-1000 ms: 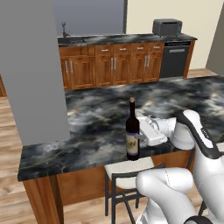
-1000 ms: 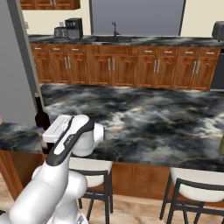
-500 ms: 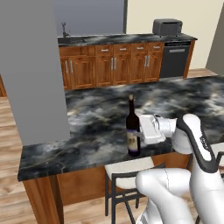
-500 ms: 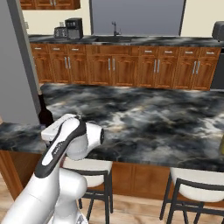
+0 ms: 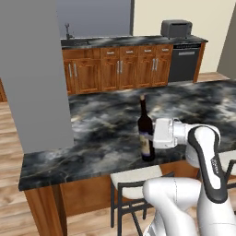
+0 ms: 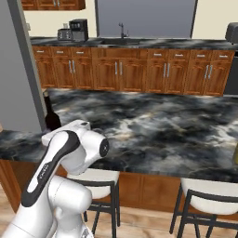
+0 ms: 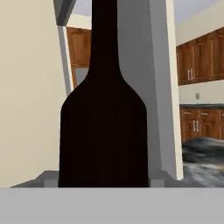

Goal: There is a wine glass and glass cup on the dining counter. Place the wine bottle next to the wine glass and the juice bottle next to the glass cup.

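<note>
The wine bottle is slim and dark with a long neck. It is held slightly tilted, just above the surface near the front edge of the dining counter, a black-and-grey marbled top. My gripper reaches in from the right and is shut on the bottle's lower body. In the hand view the wine bottle fills the middle, close between the jaws. In the right base view the wine bottle peeks out behind my arm. A thin olive-yellow sliver at the right edge could be the juice bottle. The wine glass and the glass cup are out of view.
A broad grey pillar rises at the counter's left end. Stools stand under the counter's front edge. Wooden cabinets with a sink line the back wall, and the counter runs on to the right.
The wine bottle has shifted slightly right and its base has risen a little, with my gripper staying shut on it. The arm's elbow has swung along.
</note>
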